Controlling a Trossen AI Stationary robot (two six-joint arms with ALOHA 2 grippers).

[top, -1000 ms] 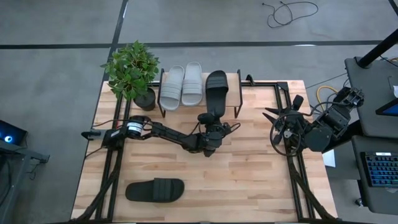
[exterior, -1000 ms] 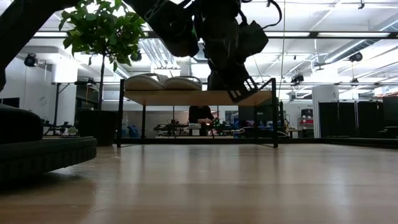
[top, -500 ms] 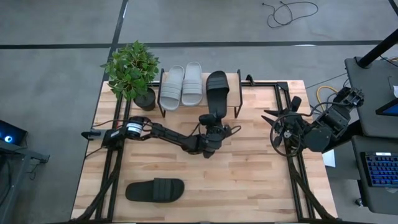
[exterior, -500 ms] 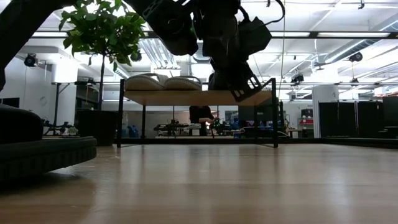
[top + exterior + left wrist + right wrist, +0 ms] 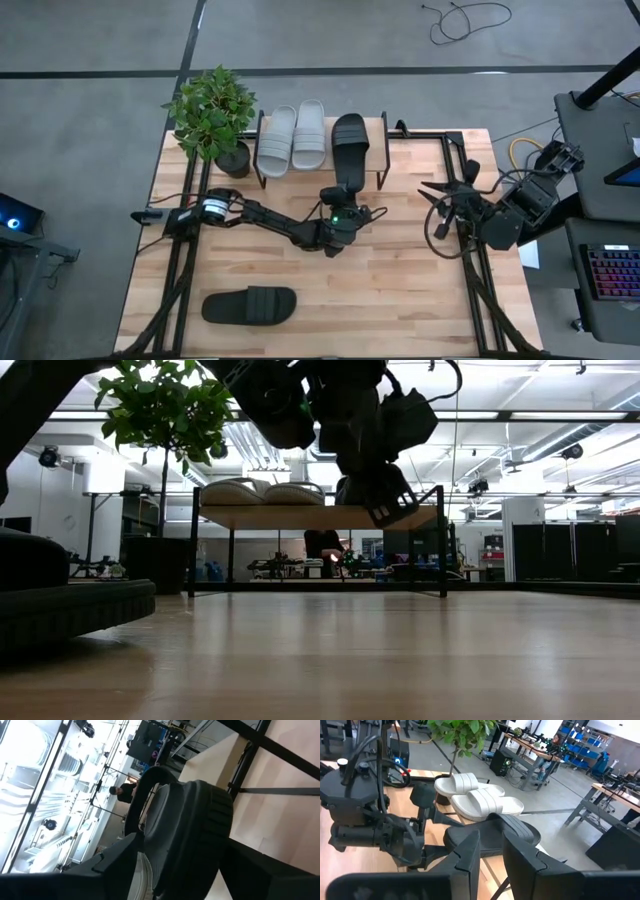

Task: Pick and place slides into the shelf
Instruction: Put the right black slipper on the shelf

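Resting atop shelf (image 5: 378,152): three slides (image 5: 307,135)

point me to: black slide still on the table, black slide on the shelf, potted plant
black slide on the table (image 5: 249,305): high view, on its wide strap.
black slide on the shelf (image 5: 348,138): high view, on its strap.
potted plant (image 5: 211,112): high view, on the leaves.

Shelf (image 5: 378,150) at tabletop's far edge: two light grey slides (image 5: 292,137) side by side, black slide (image 5: 348,146) beside them. Second black slide (image 5: 249,305) flat near front-left corner.
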